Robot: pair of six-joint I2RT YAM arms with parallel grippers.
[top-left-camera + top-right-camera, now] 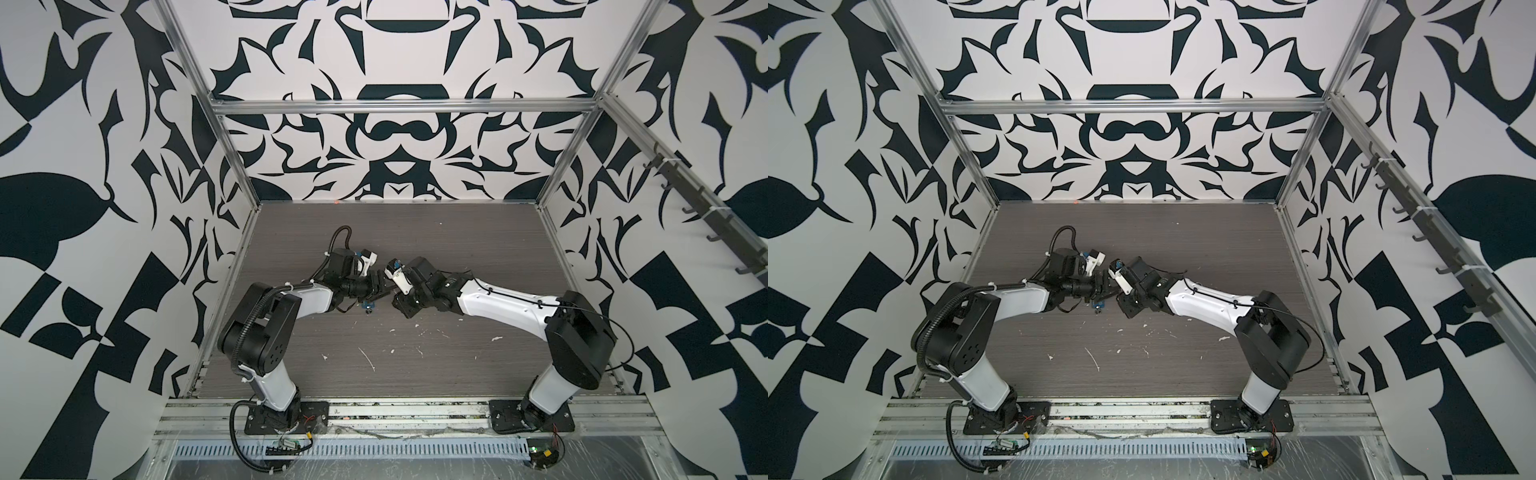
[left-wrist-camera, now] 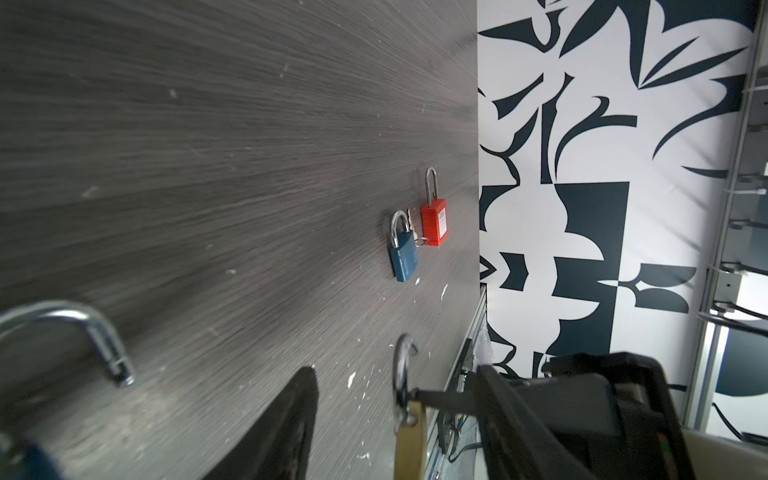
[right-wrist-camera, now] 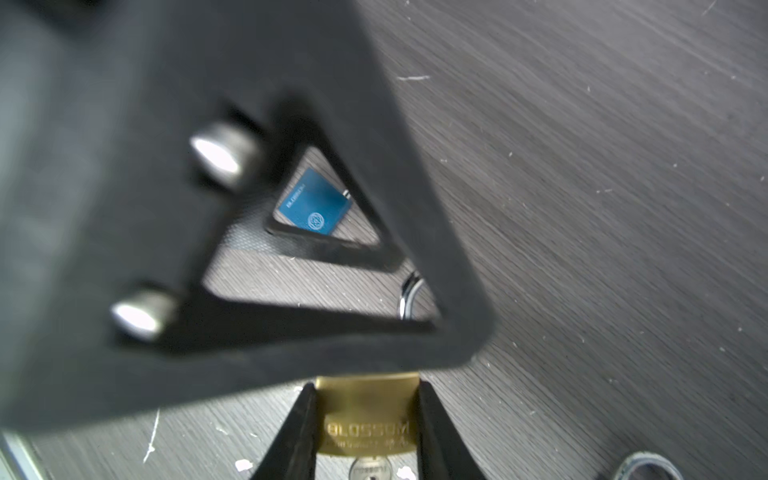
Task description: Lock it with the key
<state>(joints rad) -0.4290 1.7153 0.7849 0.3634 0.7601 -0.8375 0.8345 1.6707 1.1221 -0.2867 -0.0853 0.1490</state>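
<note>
In the right wrist view my right gripper (image 3: 366,388) is shut on a brass padlock (image 3: 368,419) stamped BLOSSOM, held by its two sides. A silver key head (image 3: 368,469) shows at the padlock's bottom end. In the left wrist view the same brass padlock (image 2: 409,440) stands between the spread fingers of my left gripper (image 2: 395,374), and its steel shackle (image 2: 401,370) is swung open. One left finger (image 2: 282,428) is clear of the padlock. In both top views the left gripper (image 1: 379,287) (image 1: 1102,286) and the right gripper (image 1: 398,298) (image 1: 1121,300) meet at mid-table.
A blue padlock (image 2: 403,257) with a key beside it and a red padlock (image 2: 434,224) lie on the dark wood table (image 2: 208,166) under my right arm. Another blue padlock (image 3: 316,208) with an open shackle (image 2: 83,328) lies just under the grippers (image 1: 368,307).
</note>
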